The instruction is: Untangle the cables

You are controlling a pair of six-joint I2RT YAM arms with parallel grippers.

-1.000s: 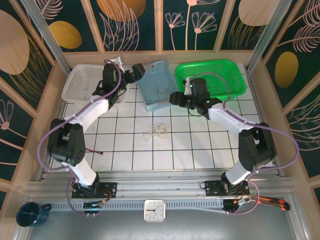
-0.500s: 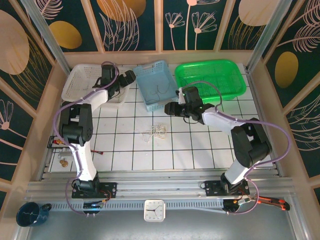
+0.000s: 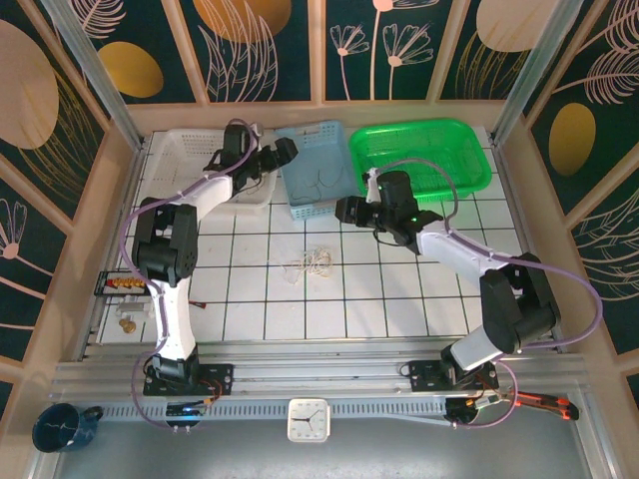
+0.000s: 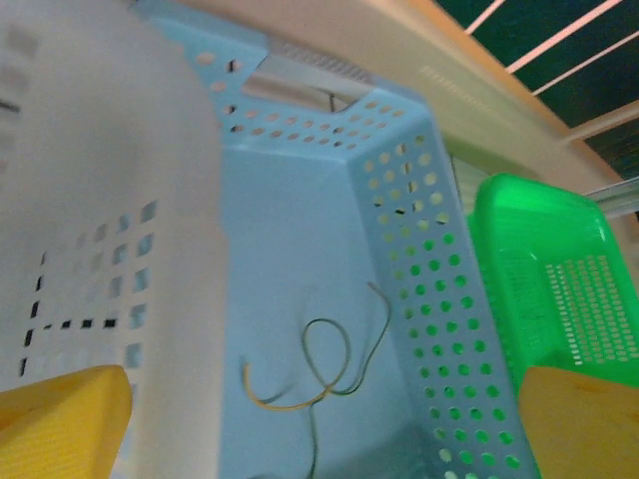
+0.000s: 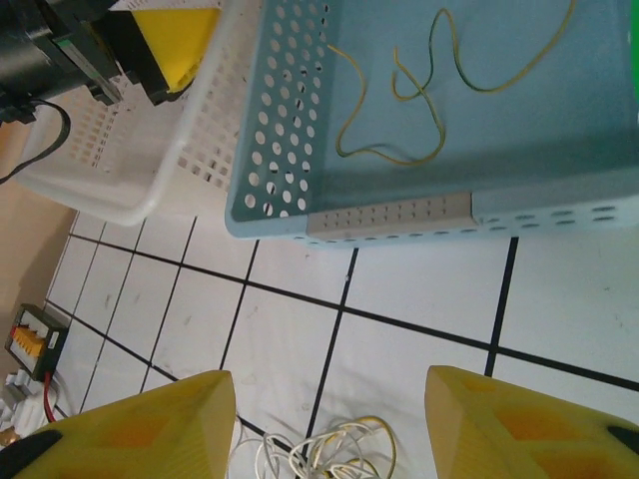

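White cables (image 5: 324, 447), loose below right hand (image 5: 329, 404)

The perforated light blue plastic basket (image 4: 419, 249) looks smooth and faintly glossy, like the white perforated plastic basket (image 5: 130, 170) and the green plastic basket (image 4: 559, 289). The white tiled table (image 5: 419, 329) has a soft sheen. The thin cables (image 5: 319, 454) wear smooth insulation.

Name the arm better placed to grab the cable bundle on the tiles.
Right: the right tool, open and empty, hangs near the bundle; the left tool is at the blue basket, farther away.
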